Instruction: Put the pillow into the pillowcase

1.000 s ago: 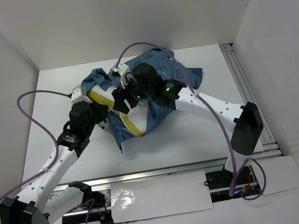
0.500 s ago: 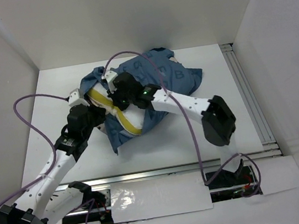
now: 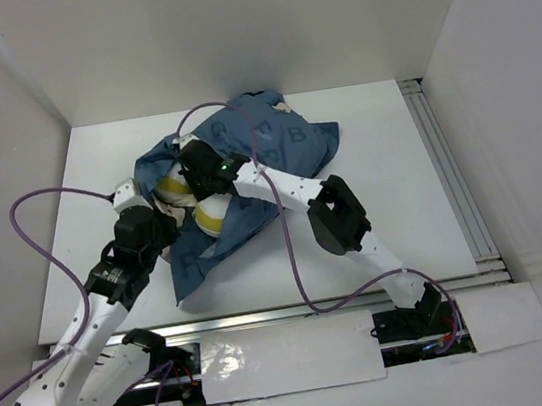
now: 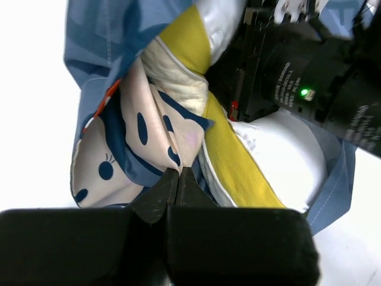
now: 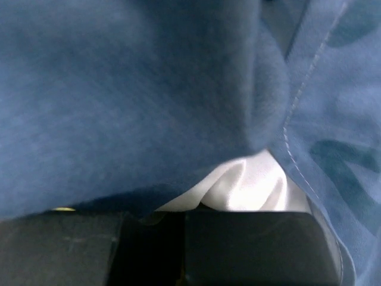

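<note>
The dark blue pillowcase [image 3: 273, 147] lies crumpled at the table's middle, partly over the white pillow [image 3: 210, 212] with its yellow piping [image 4: 235, 173]. My left gripper [image 3: 160, 219] is at the case's near-left edge. In the left wrist view it [image 4: 179, 174] is shut on a fold of the pillowcase [image 4: 119, 149] printed with a mouse face. My right gripper [image 3: 187, 160] reaches in from the right at the case's mouth. In its wrist view blue cloth [image 5: 131, 89] fills the frame and the gripper [image 5: 184, 215] is shut on a pinch of white pillow [image 5: 250, 190] fabric.
The white table [image 3: 391, 196] is boxed in by white walls at the back and sides. A metal rail [image 3: 448, 168] runs along its right edge. Purple cables [image 3: 57, 263] loop beside both arms. The right arm's elbow [image 3: 338, 216] hangs over the table's right half.
The right arm swung left into the bundle and its gripper closed. The left arm drew back toward the near left, and pillow and pillowcase shifted left with it.
</note>
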Controlling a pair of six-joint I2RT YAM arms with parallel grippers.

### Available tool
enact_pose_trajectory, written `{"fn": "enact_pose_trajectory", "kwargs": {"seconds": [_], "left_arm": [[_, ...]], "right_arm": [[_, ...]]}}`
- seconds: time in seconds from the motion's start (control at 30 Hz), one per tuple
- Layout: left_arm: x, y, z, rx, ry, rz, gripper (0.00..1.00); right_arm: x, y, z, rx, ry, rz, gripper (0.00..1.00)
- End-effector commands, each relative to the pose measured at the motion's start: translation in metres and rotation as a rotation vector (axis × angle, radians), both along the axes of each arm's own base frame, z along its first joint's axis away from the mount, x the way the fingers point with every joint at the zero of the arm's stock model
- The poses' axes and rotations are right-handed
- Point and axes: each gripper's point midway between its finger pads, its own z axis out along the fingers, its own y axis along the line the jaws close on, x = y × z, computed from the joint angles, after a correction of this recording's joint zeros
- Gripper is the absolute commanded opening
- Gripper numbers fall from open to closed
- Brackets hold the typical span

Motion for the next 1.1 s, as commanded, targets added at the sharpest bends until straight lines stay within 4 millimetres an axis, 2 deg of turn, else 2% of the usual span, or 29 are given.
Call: {"fn": "enact_pose_trajectory", "kwargs": {"seconds": [0.0, 0.03, 0.07, 0.13, 0.2, 0.23, 0.3, 0.4, 0.43, 0.47, 0.5, 0.53, 0.57, 0.6, 0.63, 0.67, 0.73, 0.77, 0.8, 0.83, 0.87, 0.9, 0.93, 0.97, 1.0, 1.03, 1.07], "left_arm": [[-0.004, 0.024, 0.185, -0.114, -0.503, 0.105, 0.00], [-0.008, 0.035, 0.200, -0.105, -0.529, 0.151, 0.00], [-0.012, 0.041, 0.206, -0.098, -0.542, 0.171, 0.00], [-0.020, 0.047, 0.226, -0.083, -0.590, 0.177, 0.00], [-0.028, 0.047, 0.245, -0.101, -0.650, 0.158, 0.00], [-0.031, 0.033, 0.255, -0.096, -0.679, 0.068, 0.00], [-0.038, 0.018, 0.281, -0.081, -0.755, -0.042, 0.00], [-0.037, -0.019, 0.295, -0.031, -0.780, -0.257, 0.00], [-0.034, -0.032, 0.290, -0.017, -0.768, -0.330, 0.00], [-0.028, -0.038, 0.286, -0.031, -0.742, -0.346, 0.00], [-0.011, -0.048, 0.271, -0.023, -0.687, -0.368, 0.00], [0.000, -0.056, 0.254, -0.017, -0.639, -0.390, 0.00], [0.013, -0.061, 0.229, -0.015, -0.574, -0.394, 0.00], [0.024, -0.065, 0.213, -0.008, -0.534, -0.397, 0.00], [0.040, -0.072, 0.188, 0.002, -0.473, -0.402, 0.00], [0.049, -0.073, 0.165, 0.014, -0.421, -0.392, 0.00], [0.060, -0.077, 0.135, 0.027, -0.347, -0.397, 0.00], [0.066, -0.080, 0.113, 0.020, -0.272, -0.395, 0.00], [0.066, -0.078, 0.092, 0.023, -0.190, -0.376, 0.11], [0.066, -0.078, 0.092, 0.023, -0.189, -0.375, 0.11], [0.065, -0.073, 0.084, 0.025, -0.155, -0.346, 0.28], [0.061, -0.069, 0.086, 0.005, -0.141, -0.317, 0.41], [0.054, -0.063, 0.079, 0.006, -0.100, -0.295, 0.54], [0.050, -0.054, 0.081, -0.005, -0.092, -0.240, 0.93], [0.046, -0.047, 0.082, -0.011, -0.086, -0.198, 1.00], [0.036, -0.037, 0.090, -0.022, -0.099, -0.158, 1.00], [0.028, -0.030, 0.084, -0.020, -0.066, -0.124, 1.00]], "right_arm": [[0.007, -0.154, -0.153, -0.584, 0.141, -0.270, 0.00], [0.003, -0.164, -0.161, -0.622, 0.147, -0.289, 0.00], [0.005, -0.171, -0.163, -0.638, 0.146, -0.303, 0.00], [0.003, -0.190, -0.179, -0.703, 0.160, -0.332, 0.00], [0.005, -0.198, -0.179, -0.719, 0.166, -0.353, 0.00], [0.005, -0.198, -0.179, -0.719, 0.166, -0.353, 0.00], [0.011, -0.193, -0.176, -0.697, 0.150, -0.358, 0.00], [0.009, -0.171, -0.172, -0.655, 0.152, -0.314, 0.00], [-0.004, -0.157, -0.182, -0.611, 0.230, -0.195, 0.00], [-0.013, -0.135, -0.171, -0.534, 0.247, -0.107, 0.00], [-0.025, -0.125, -0.180, -0.463, 0.277, -0.031, 0.00], [-0.038, -0.106, -0.173, -0.385, 0.292, 0.057, 0.00], [-0.055, -0.074, -0.139, -0.215, 0.319, 0.221, 0.00], [-0.058, -0.055, -0.124, -0.108, 0.291, 0.297, 0.00], [-0.077, -0.053, -0.124, -0.055, 0.331, 0.360, 0.00], [-0.098, -0.033, -0.092, 0.086, 0.359, 0.495, 0.00], [-0.112, -0.021, -0.072, 0.214, 0.378, 0.598, 0.00], [-0.121, -0.016, -0.060, 0.306, 0.415, 0.667, 0.00], [-0.120, -0.015, -0.055, 0.339, 0.435, 0.656, 0.00], [-0.117, -0.013, -0.051, 0.344, 0.424, 0.659, 0.00], [-0.113, -0.014, -0.051, 0.323, 0.417, 0.637, 0.00], [-0.101, -0.018, -0.062, 0.268, 0.399, 0.567, 0.00], [-0.098, -0.023, -0.072, 0.226, 0.414, 0.521, 0.00], [-0.093, -0.028, -0.077, 0.193, 0.405, 0.478, 0.00], [-0.091, -0.028, -0.077, 0.190, 0.408, 0.460, 0.00], [-0.095, -0.031, -0.084, 0.186, 0.425, 0.451, 0.00], [-0.092, -0.033, -0.081, 0.185, 0.409, 0.430, 0.00]]}}
